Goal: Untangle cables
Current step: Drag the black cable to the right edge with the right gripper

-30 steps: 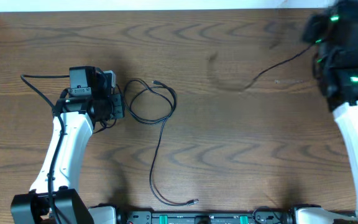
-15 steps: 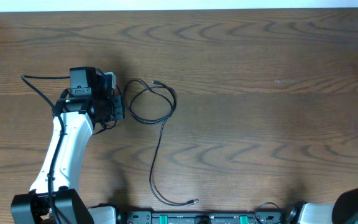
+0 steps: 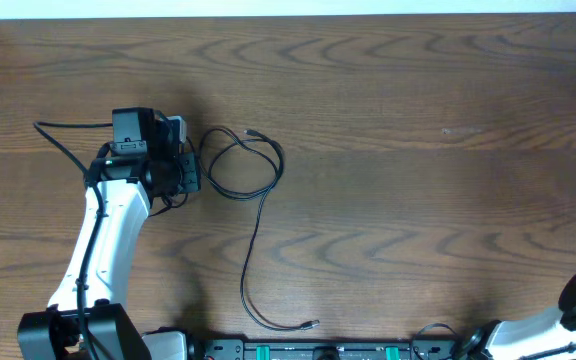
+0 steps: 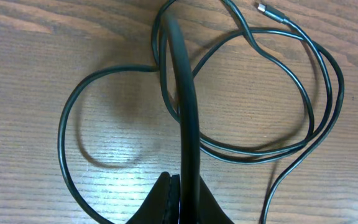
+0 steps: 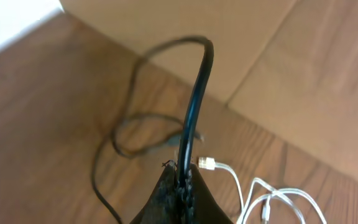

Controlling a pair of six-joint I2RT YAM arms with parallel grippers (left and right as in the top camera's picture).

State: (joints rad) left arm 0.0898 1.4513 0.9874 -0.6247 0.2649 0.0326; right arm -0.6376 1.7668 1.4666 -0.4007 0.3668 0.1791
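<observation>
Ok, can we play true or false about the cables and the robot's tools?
1. The left tool is shut on the looped black cable. True.
2. The right tool is wide open. False: it is shut on a second black cable.
3. A white cable shows in the right wrist view. True.
4. The left tool's cable lies perfectly straight. False: it curls in loops on the wooden table.
</observation>
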